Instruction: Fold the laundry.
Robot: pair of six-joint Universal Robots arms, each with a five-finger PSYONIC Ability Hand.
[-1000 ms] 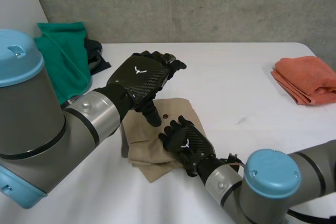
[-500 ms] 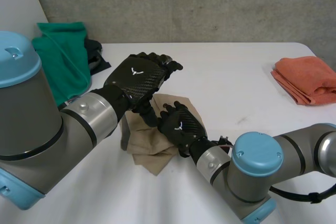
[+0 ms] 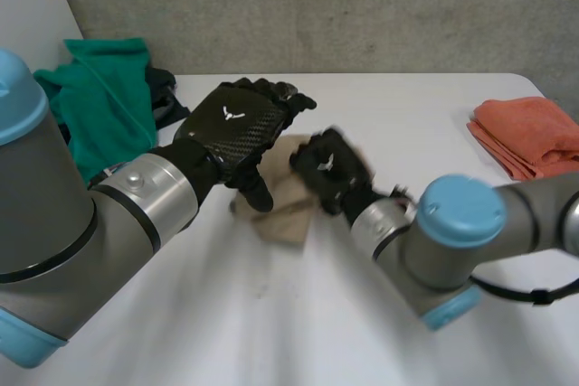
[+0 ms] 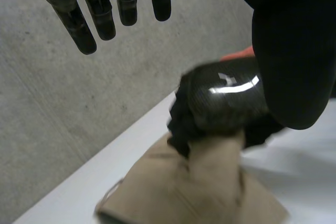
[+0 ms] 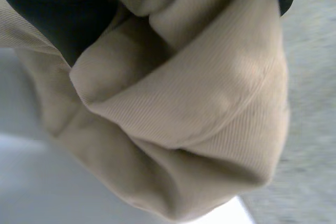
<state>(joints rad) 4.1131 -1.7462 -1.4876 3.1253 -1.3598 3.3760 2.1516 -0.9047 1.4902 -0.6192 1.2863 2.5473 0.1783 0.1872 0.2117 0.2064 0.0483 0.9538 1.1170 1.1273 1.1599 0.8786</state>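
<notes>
A tan cloth (image 3: 282,212) lies bunched mid-table, one end lifted. My right hand (image 3: 327,165) is curled round that raised end, and the cloth (image 4: 195,192) hangs from its fist (image 4: 226,103) in the left wrist view. In the right wrist view the tan folds (image 5: 184,119) bulge out from under my dark fingers (image 5: 52,14). My left hand (image 3: 237,126) hovers just left of the right one, above the cloth's near-left part. Its fingers (image 4: 86,17) are straight and spread, touching nothing.
A folded orange cloth (image 3: 529,137) lies at the table's right edge. A green cloth (image 3: 99,101) and a dark garment (image 3: 167,101) are piled at the far left. A concrete wall (image 3: 362,6) stands behind the white table (image 3: 425,124).
My right hand has curled shut on the tan cloth and swung up and away from me, pulling the cloth along. The left hand has barely shifted and stays open.
</notes>
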